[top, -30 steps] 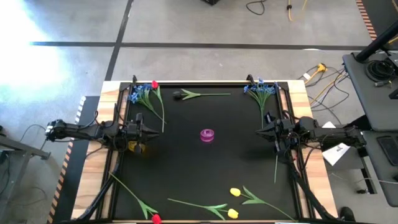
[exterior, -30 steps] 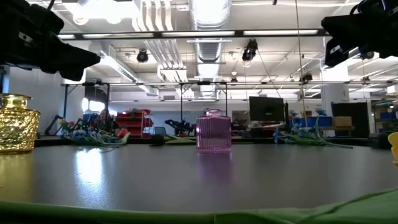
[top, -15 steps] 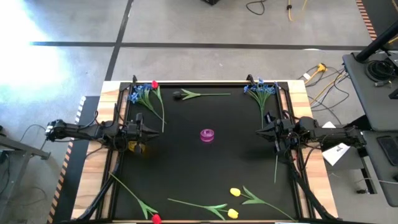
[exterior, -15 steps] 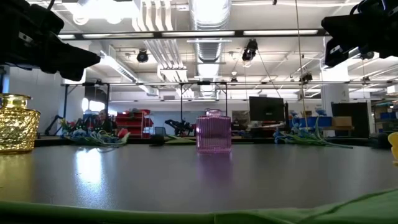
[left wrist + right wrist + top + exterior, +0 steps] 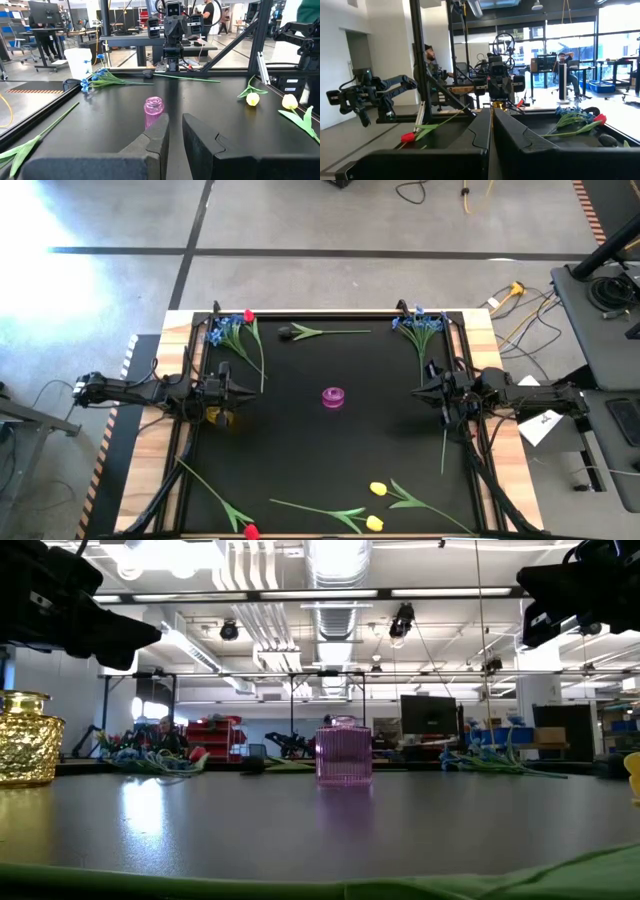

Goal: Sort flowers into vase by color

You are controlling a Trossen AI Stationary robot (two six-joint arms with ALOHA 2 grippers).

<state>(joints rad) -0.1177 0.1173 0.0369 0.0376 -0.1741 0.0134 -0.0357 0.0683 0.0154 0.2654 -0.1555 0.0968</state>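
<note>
Flowers, artificial and long-stemmed, lie scattered round the edges of the black table [image 5: 330, 450] while I hold both arms at rest over its two sides. Nearest me, along the front edge, are a red tulip on a thin green stem [image 5: 250, 531] and two yellow tulips with broad green leaves [image 5: 377, 489], the second [image 5: 374, 523] just beside the first. Mid-table stands a small ribbed pink glass vase [image 5: 333, 397], with a gold textured glass vase [image 5: 24, 738] under the left arm. My left gripper [image 5: 172, 134] hangs by the left edge, its dark fingers a narrow gap apart and holding nothing; my right gripper [image 5: 490, 122] hangs by the right edge, fingers nearly together, also bare. Flower stems lie close to both. At the far edge sit a bunch of small blue blossoms with a red tulip [image 5: 232, 326], a dark-headed bloom on a green stem [image 5: 287, 332], and a second blue bunch [image 5: 420, 322]. I judge these stems light, springy and slippery, the heads soft; I would pinch mid-stem, near the balance point, so the bloom does not droop or twist on the way to a vase.
</note>
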